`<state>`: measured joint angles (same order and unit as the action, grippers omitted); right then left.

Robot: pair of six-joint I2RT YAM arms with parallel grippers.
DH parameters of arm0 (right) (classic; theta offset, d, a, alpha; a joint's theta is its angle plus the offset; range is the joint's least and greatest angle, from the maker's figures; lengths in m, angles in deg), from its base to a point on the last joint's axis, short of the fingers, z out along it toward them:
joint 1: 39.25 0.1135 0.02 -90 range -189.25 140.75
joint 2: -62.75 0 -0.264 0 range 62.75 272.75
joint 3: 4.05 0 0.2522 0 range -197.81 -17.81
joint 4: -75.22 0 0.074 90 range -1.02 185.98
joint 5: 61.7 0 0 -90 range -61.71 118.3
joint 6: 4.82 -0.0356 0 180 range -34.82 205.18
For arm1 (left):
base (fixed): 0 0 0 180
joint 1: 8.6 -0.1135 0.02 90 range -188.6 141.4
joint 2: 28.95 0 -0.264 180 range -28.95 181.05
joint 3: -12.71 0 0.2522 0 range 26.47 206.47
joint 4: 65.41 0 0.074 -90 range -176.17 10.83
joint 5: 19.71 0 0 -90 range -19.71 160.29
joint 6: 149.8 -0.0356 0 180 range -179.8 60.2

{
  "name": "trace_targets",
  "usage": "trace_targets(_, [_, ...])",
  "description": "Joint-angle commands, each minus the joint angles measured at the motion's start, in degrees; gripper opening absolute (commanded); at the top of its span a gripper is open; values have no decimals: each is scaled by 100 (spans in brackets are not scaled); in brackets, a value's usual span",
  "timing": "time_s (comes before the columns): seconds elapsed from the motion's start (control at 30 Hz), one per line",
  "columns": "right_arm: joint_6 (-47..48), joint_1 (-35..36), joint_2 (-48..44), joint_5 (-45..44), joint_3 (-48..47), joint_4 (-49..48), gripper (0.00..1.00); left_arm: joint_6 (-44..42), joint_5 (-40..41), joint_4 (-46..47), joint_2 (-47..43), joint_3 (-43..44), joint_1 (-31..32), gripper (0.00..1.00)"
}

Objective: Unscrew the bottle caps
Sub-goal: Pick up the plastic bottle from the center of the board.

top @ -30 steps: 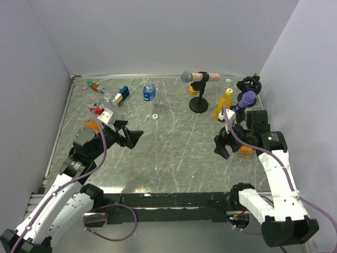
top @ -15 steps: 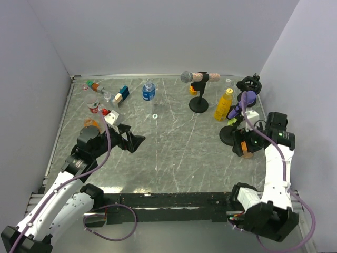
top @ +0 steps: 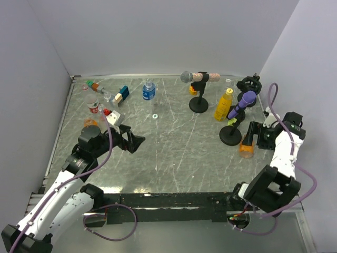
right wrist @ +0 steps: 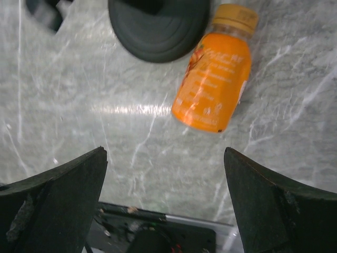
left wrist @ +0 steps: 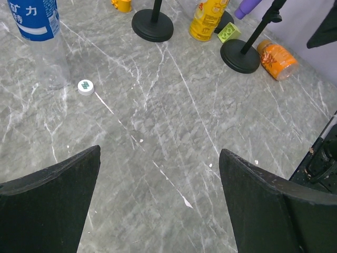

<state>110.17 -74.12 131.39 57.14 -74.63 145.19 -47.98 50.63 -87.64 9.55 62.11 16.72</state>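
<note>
Swinging outward over the last second, the right arm has left the middle of the table for its right edge, and the right gripper (right wrist: 164, 158) now hangs there with fingers spread wide and nothing between them. Just beyond it the squat orange bottle (right wrist: 213, 89) lies on its side, its orange cap (right wrist: 235, 18) on and pointing past the black stand base (right wrist: 158, 26) beside it. On the other side the left gripper (left wrist: 158, 158) has barely shifted; it hovers over bare table, likewise released. Farther out a loose white cap (left wrist: 86, 86) rests near the clear bottle with blue label (left wrist: 39, 21), so that one looks done. Farthest, the yellow bottle (top: 224, 104) stands upright. The orange bottle seems next: one gripper must pin its body while the other turns the cap.
</note>
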Motion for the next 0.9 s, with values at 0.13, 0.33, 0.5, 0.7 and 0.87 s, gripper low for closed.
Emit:
trace_targets(0.13, [-1277,-72,554,-598,197,-1189,96,-118,173,135,-53,75,-1,97])
trace_targets(0.33, [-1234,-72,852,-722,206,-1498,95,-171,436,152,-106,31,-10,97])
trace_targets(0.5, [-1146,-64,1510,-652,83,-1534,94,-162,542,205,-133,-22,-1,97])
trace_targets(0.7, [-1137,-28,2442,-555,-259,-1543,89,-197,551,161,-36,4,-10,97])
trace_targets(0.87, [-1058,86,2882,-783,-374,-1613,80,-223,630,118,-44,13,-1,97])
